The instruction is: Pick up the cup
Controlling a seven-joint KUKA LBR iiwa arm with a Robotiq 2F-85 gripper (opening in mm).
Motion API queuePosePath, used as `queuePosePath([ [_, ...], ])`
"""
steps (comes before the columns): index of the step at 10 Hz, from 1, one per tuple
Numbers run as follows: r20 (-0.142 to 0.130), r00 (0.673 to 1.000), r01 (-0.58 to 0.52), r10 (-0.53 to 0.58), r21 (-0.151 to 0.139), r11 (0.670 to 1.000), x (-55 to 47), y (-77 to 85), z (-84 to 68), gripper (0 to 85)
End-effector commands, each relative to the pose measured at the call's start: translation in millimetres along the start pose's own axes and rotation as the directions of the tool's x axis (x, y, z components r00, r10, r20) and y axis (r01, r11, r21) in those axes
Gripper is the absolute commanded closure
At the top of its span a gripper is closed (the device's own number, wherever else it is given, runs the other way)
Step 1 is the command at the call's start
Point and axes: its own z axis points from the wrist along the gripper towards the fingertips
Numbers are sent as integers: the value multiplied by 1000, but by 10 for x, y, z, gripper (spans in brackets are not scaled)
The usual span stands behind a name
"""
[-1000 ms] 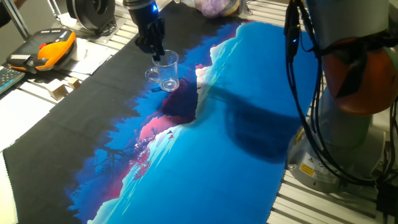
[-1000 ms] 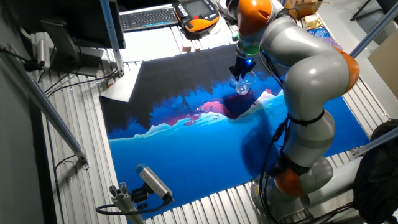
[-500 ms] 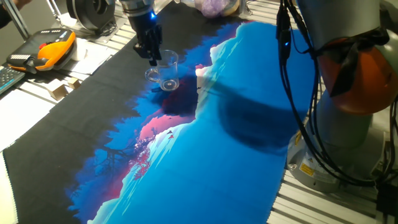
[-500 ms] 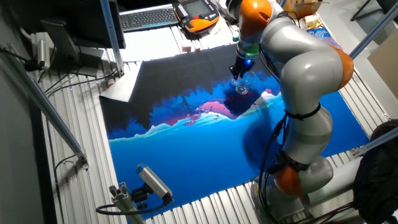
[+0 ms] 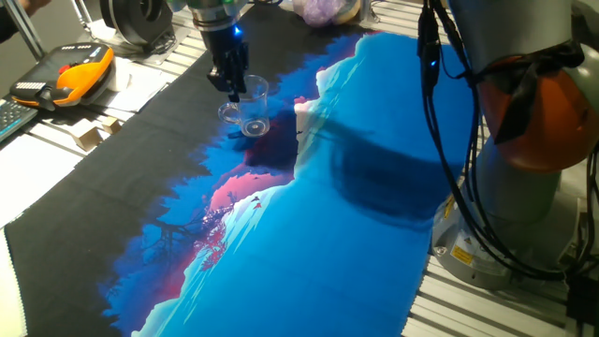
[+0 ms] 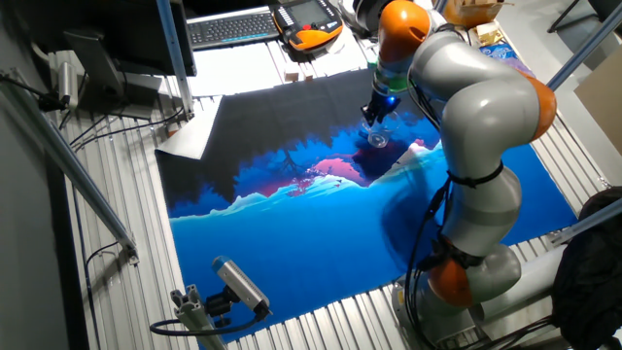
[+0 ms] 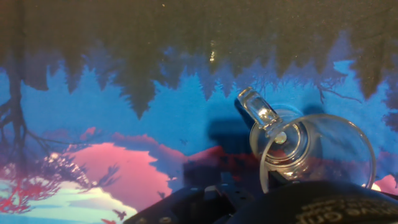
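Hovering right over the rim of the small clear cylindrical cup (image 5: 251, 106), my pincer (image 5: 233, 86) has come down and sideways a little since earlier; I cannot tell its grip.

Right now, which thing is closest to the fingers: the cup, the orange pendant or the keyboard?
The cup: the fingers are right at its rim, on the mat. The orange pendant and the keyboard lie off the mat, far away.
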Motion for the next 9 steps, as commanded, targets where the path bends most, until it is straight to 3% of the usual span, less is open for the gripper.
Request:
queuePosePath([
  [1,0,1000,2,-2,-1,1000,0,-11,11,340],
  [6,8,1000,30,-30,-8,1000,-100,-78,151,340],
  [8,13,999,39,-39,-4,999,-96,-113,190,340],
  [9,20,999,41,-41,-9,999,-95,-136,228,510],
])
